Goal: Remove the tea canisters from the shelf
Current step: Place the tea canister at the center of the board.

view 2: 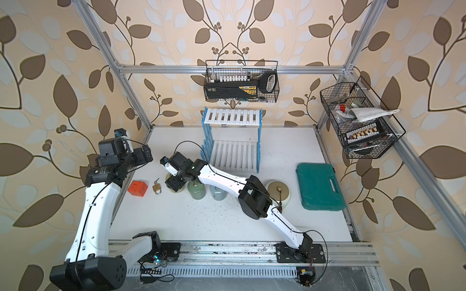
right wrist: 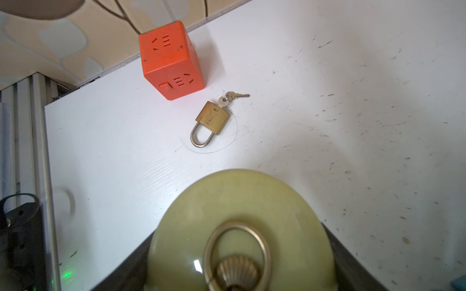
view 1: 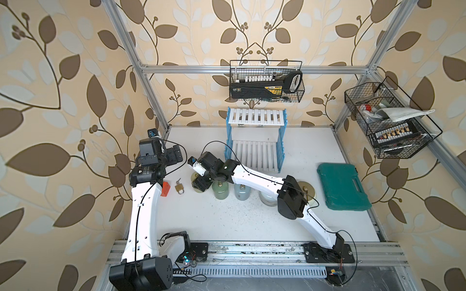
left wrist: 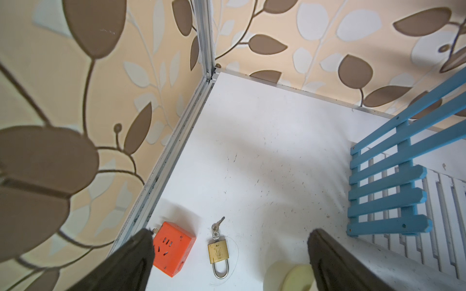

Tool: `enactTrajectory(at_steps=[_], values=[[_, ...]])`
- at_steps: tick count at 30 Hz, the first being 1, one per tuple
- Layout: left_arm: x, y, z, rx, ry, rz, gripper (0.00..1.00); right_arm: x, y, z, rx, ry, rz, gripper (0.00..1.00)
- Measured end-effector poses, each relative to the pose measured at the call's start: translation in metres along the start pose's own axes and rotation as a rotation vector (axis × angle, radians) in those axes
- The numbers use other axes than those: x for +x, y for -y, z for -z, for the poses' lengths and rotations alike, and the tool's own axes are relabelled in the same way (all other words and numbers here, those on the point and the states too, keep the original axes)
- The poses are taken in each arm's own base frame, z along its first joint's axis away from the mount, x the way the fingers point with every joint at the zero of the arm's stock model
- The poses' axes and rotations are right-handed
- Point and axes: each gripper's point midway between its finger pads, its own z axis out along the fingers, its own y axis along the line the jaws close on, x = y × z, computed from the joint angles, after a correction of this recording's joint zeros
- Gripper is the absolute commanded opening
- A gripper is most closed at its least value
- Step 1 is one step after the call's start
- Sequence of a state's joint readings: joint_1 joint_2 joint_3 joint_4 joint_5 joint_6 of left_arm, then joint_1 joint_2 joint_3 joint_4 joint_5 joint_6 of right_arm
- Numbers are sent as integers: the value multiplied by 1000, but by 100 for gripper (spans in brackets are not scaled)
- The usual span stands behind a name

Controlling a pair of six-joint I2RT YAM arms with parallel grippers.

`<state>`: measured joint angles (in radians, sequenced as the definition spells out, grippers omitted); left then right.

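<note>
Right gripper [right wrist: 238, 229] pinching the small yellow-green ceramic canister with brass ring [right wrist: 239, 196], upright just above the white table [view 1: 252, 221]. In a row beside it stand the green canister [view 1: 220, 192], grey-blue canister [view 1: 241, 193], pale-blue round jar [view 1: 266, 200] and cream gold-lidded jar [view 1: 306, 189], all before the white-slatted, blue-sided shelf [view 1: 256, 151]. Left gripper [left wrist: 230, 231] spread, empty.

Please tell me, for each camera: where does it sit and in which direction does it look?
Top views: high at the front, looking down toward the back wall and shelf; left gripper and right gripper show.
Left wrist: behind the left gripper, open, looking down at cube and padlock.
Right wrist: behind the right gripper, closed on the yellow-green canister, looking down past it.
Shared: cube and padlock appear in all views.
</note>
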<state>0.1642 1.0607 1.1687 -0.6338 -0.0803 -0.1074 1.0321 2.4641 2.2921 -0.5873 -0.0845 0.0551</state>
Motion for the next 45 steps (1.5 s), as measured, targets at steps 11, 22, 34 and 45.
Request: enactTrajectory(at_steps=[11,22,34,45], values=[[0,0,0,3,0,4,99,23,-14,-29,4,-47,64,30],[-1,-2,0,-2,1,10,99,24,-12,-30,18,-53,111,52],[-1,-3,0,-2,1,14,99,25,-9,-30,32,-56,125,88],[-1,-2,0,2,1,10,99,9,-9,-24,42,2,131,99]])
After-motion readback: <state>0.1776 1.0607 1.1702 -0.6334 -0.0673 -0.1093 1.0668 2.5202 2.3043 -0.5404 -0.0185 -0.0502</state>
